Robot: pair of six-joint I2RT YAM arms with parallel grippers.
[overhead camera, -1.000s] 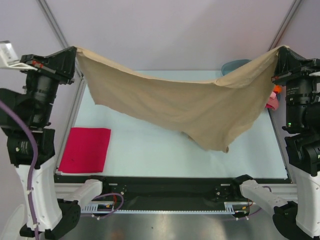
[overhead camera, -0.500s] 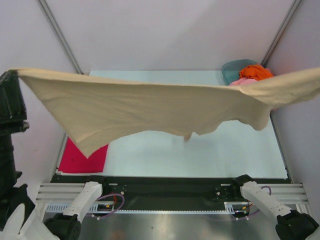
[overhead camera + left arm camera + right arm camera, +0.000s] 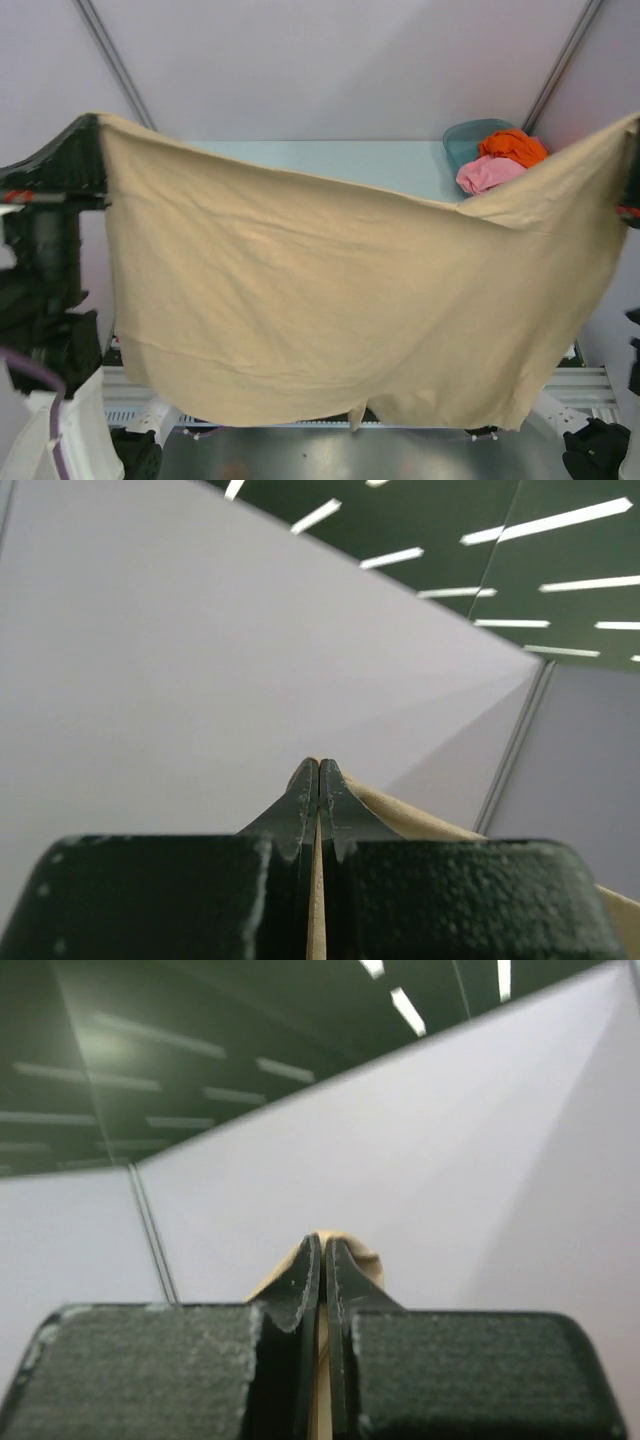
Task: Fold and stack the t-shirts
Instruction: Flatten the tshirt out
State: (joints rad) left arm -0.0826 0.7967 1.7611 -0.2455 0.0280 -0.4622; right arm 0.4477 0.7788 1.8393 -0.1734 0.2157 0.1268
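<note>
The tan shirt point(image 3: 340, 300) hangs in the air like a curtain, stretched wide between the two raised arms and hiding most of the table point(image 3: 330, 155). The left gripper point(image 3: 318, 770) has its jaws pressed together on one top corner, with a thin edge of tan cloth showing between them. The right gripper point(image 3: 322, 1245) is likewise clamped on the opposite corner. The top edge sags a little in the middle and the lower edge hangs loose toward the near side. At the far right a basin point(image 3: 462, 140) holds an orange shirt point(image 3: 512, 145) and a pink shirt point(image 3: 485, 172), not yet folded. The step in hand looks like spreading the shirt before folding. The next move probably calls for lowering both corners together, level and taut, so the cloth lies flat on the table without bunching.
</note>
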